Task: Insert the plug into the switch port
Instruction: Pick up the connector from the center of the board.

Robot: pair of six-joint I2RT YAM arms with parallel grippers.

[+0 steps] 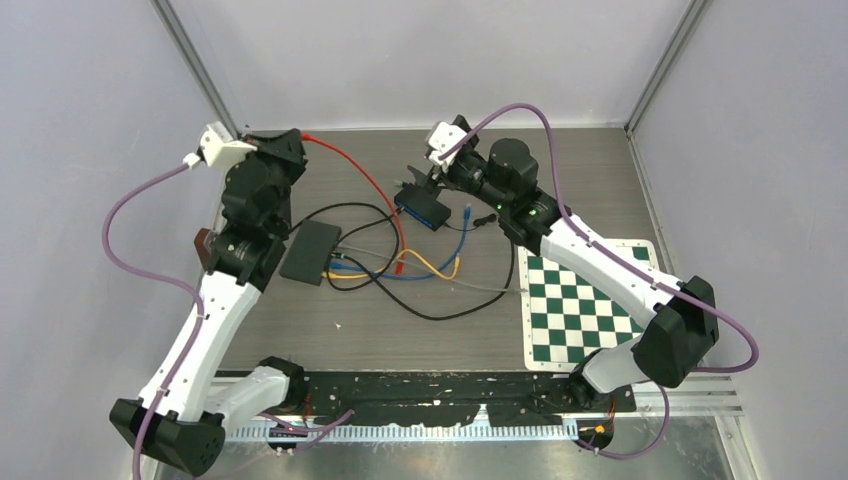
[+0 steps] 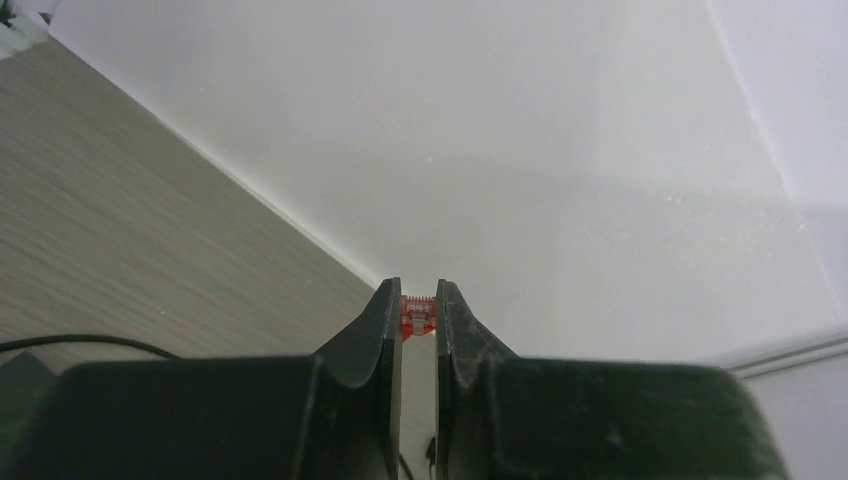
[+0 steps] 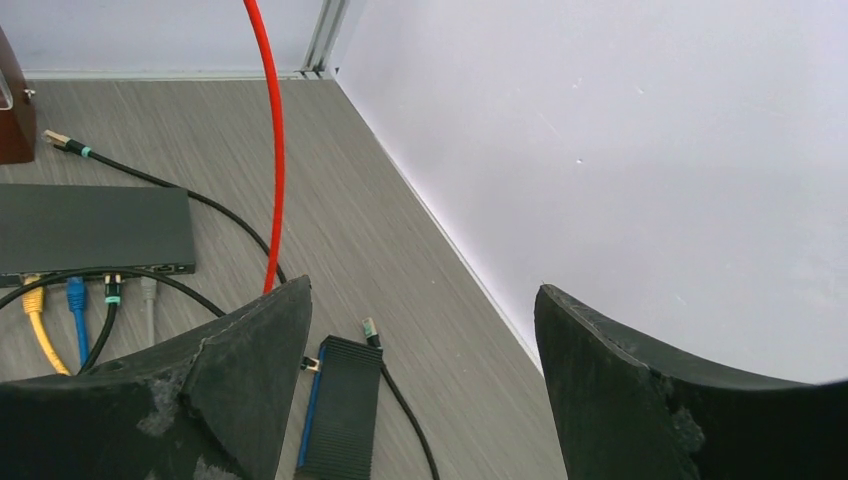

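My left gripper (image 2: 418, 290) is shut on a red plug (image 2: 418, 312), held up and facing the white back wall. In the top view this gripper (image 1: 297, 138) is at the back left, and the red cable (image 1: 362, 178) trails from it to the table's middle. A flat black switch (image 1: 310, 252) lies below it with several cables plugged into its right side. In the right wrist view the same switch (image 3: 95, 228) shows those plugs along its near edge. My right gripper (image 3: 422, 290) is open above a small black and blue box (image 3: 342, 405). From the top, that gripper (image 1: 415, 185) sits just behind the box (image 1: 422, 207).
A loose black cable with a green-tipped plug (image 3: 370, 327) lies by the small box. Yellow, blue, black and grey cables (image 1: 420, 270) tangle mid-table. A green and white chequered mat (image 1: 580, 305) is at the right, and a brown block (image 1: 203, 248) is left of the switch.
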